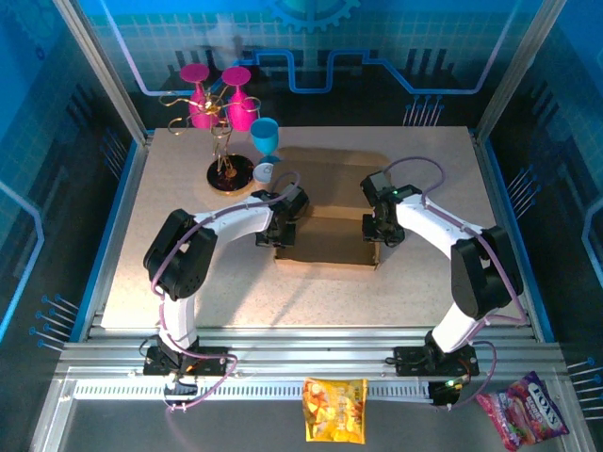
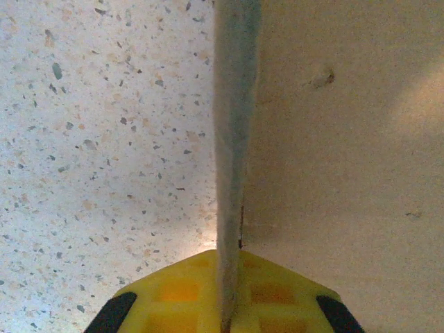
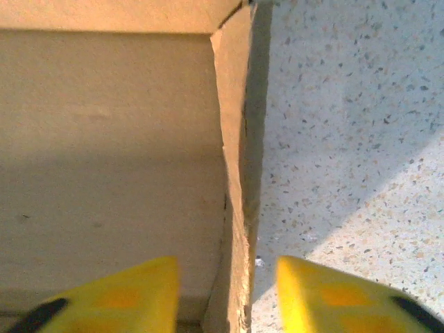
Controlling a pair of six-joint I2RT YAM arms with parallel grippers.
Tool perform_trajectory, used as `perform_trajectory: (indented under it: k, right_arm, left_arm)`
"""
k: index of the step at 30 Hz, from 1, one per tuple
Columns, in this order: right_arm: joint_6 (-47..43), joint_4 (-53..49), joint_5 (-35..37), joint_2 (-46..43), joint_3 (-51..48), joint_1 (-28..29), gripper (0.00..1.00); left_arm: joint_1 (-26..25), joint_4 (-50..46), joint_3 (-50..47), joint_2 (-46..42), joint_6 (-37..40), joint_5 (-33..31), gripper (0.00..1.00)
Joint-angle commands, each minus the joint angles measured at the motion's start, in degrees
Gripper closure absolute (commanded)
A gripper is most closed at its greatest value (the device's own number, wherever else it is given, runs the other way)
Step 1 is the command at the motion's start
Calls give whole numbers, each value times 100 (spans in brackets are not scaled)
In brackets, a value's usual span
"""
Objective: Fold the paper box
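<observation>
Back left of table: gold wire rack with two pink glasses, blue glass just beside it. Left end effector clenched on the left side wall of the paper box, with the cardboard edge pinched between yellow fingers. Paper box sits mid-table between both arms, shallow, side walls up, large flap extending behind it. Right end effector released. Its fingers straddle the right side wall, one inside the box, one over bare table, a gap on each side, not touching.
</observation>
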Motion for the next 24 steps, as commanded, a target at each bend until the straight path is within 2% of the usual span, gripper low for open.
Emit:
perform_trajectory:
  k: [1, 5, 10, 14, 17, 22, 24]
  right_arm:
    - [-116, -249, -73, -401, 503, -104, 46]
    - [-99, -453, -196, -652, 992, -385, 41]
    - [92, -165, -967, -553, 1408, -1313, 41]
    - [60, 475, -2078, 196, 1721, -2058, 38]
    - [-127, 610, -3009, 1163, 2234, -2365, 37]
    - [-539, 508, -3764, 2449, 3134, -2419, 37]
    - [-641, 293, -3692, 2765, 3474, -2389, 37]
  left_arm:
    - [-4, -366, -42, 12, 127, -402, 100]
    - [-12, -369, -28, -15, 96, -419, 100]
    - [-16, -355, -64, -30, 117, -422, 100]
    - [-16, -342, -89, -37, 117, -404, 100]
    - [-16, -334, -92, -33, 126, -405, 100]
    - [-8, -349, -52, 10, 154, -421, 100]
    - [-10, -368, -34, 29, 162, -432, 100]
